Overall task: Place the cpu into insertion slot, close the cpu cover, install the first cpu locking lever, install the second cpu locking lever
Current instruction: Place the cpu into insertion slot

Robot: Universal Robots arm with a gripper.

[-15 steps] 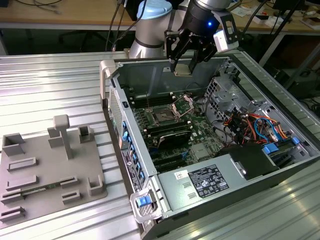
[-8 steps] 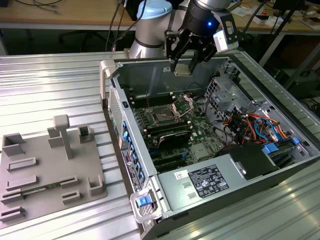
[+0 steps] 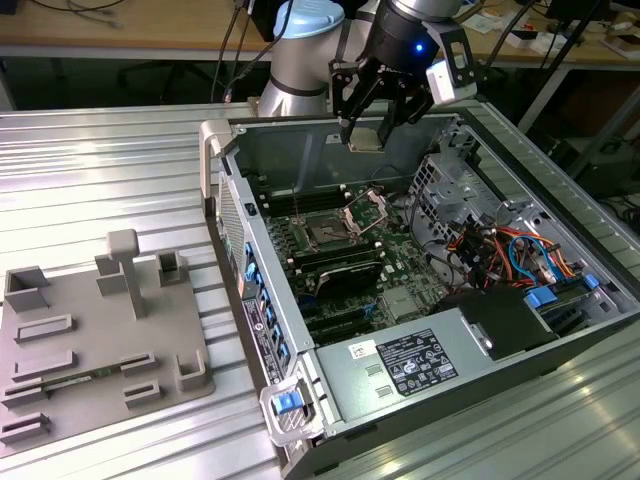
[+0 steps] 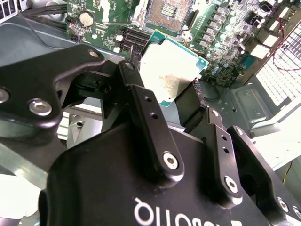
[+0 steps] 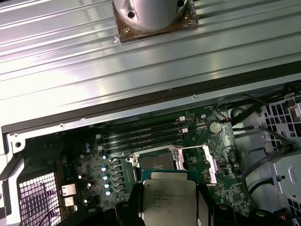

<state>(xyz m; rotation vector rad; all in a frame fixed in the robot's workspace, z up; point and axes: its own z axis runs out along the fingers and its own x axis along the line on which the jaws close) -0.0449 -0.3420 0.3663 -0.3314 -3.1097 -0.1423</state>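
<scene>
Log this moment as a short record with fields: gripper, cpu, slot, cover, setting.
gripper: shut on the cpu, raised above the motherboard
cpu: held by its edges, silvery face showing in both wrist views, not yet in the slot
insertion slot: empty and uncovered
cpu cover: swung open beside the slot
setting: open computer case lying on a ribbed metal table

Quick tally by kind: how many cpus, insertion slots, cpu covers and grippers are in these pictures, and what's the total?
cpu: 1
insertion slot: 1
cpu cover: 1
gripper: 1
Total: 4
</scene>
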